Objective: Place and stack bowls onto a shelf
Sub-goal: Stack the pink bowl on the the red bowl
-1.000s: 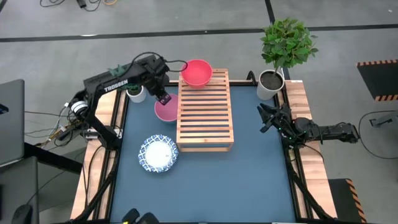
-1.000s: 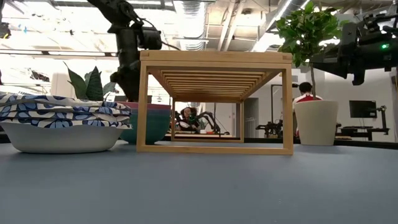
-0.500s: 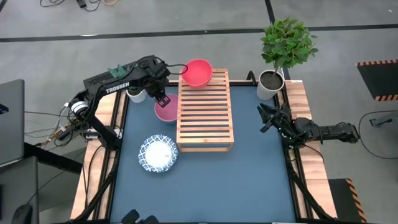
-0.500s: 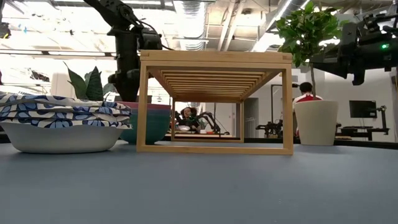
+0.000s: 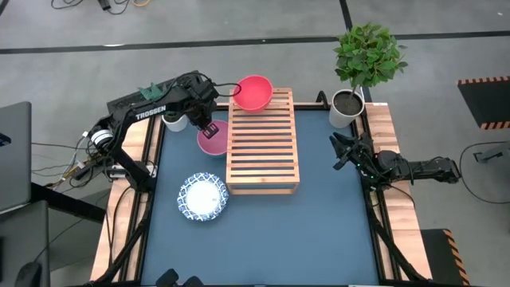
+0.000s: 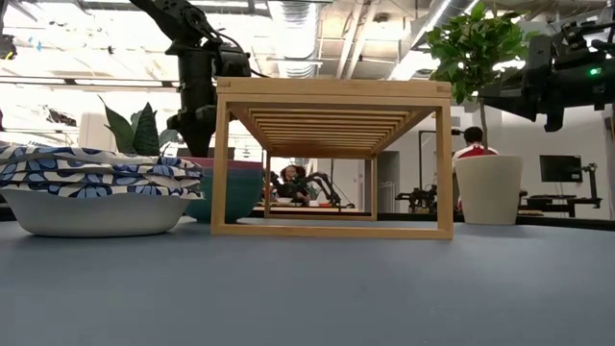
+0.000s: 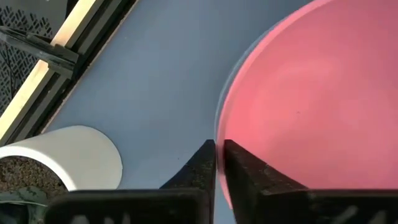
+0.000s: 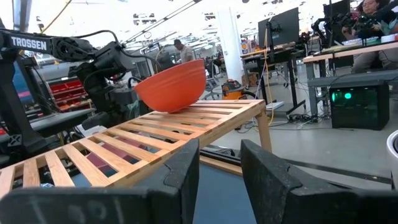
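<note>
Left gripper (image 5: 209,128) pinches rim of pink bowl (image 5: 213,141) beside shelf (image 5: 262,139); right gripper (image 5: 341,151) parted, empty.

Only real change: the left claw (image 5: 209,127) closes at the rim of the pink bowl (image 5: 213,139) beside the shelf.

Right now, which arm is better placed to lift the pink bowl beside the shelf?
Left, probably. The left pincer is already right at the pink bowl's rim beside the shelf, while the right pincer waits apart, across the shelf.
</note>
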